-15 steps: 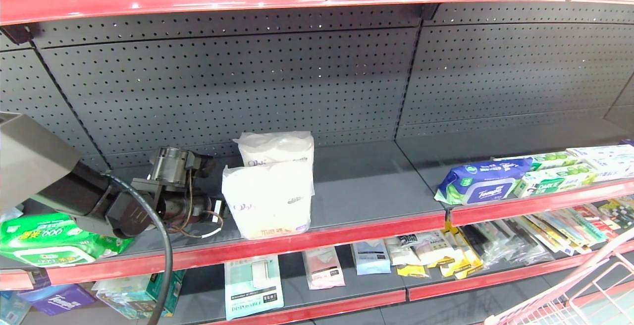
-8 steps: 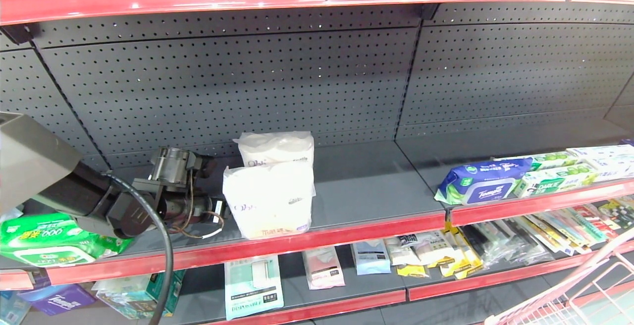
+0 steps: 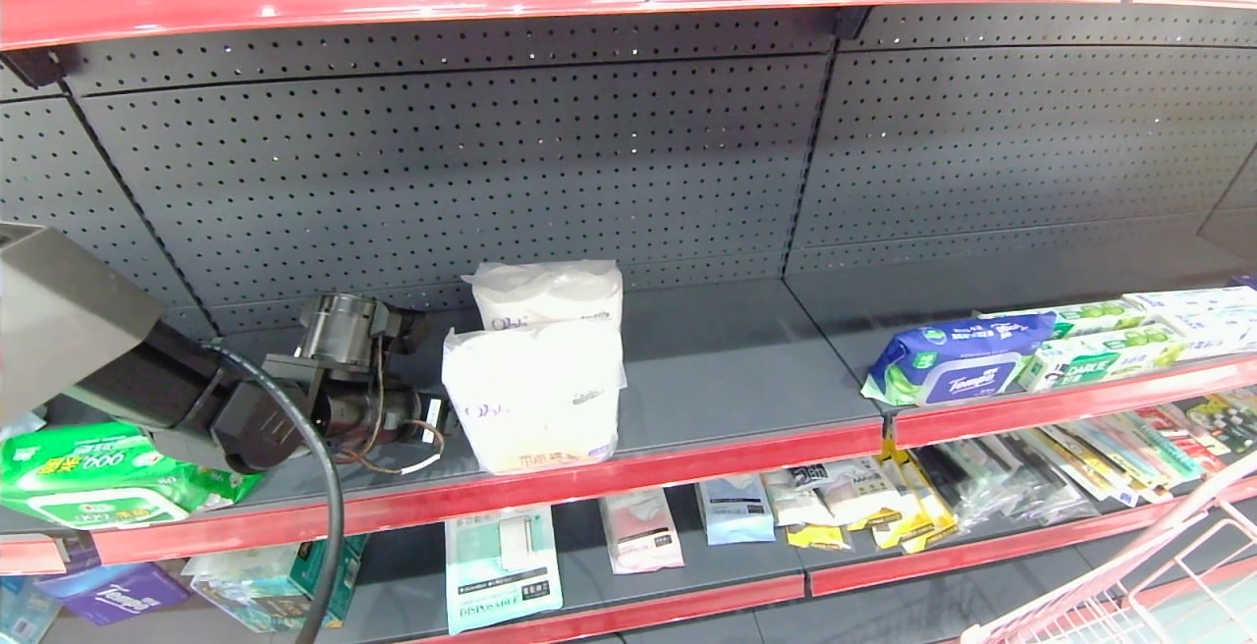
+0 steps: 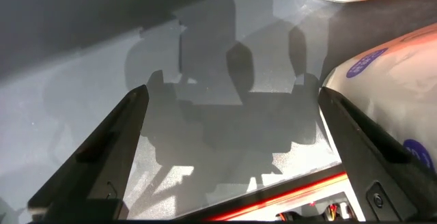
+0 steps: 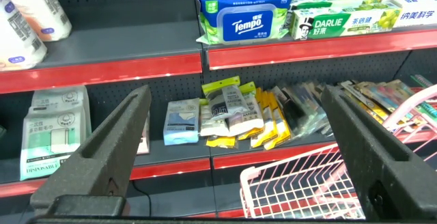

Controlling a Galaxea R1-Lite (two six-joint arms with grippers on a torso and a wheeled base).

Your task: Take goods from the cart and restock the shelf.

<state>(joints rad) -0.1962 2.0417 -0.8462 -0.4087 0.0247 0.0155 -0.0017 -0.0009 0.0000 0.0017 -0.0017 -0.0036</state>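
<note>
Two white soft packs stand on the grey middle shelf (image 3: 727, 369), the front pack (image 3: 535, 394) at the red lip and the rear pack (image 3: 548, 293) behind it. My left arm's wrist (image 3: 363, 408) rests low over the shelf just left of the front pack. In the left wrist view my left gripper (image 4: 232, 98) is open above bare shelf floor, with the front pack (image 4: 389, 94) beside one finger. My right gripper (image 5: 235, 94) is open and holds nothing, in front of the lower shelves and above the pink cart (image 5: 307, 183).
A green wipes pack (image 3: 88, 472) lies left of my arm. Blue wipes (image 3: 957, 359) and toothpaste boxes (image 3: 1110, 349) fill the right bay. Small hanging goods (image 3: 864, 502) line the lower shelf. The pink cart (image 3: 1129, 585) stands at lower right. Bare shelf lies between the white packs and the wipes.
</note>
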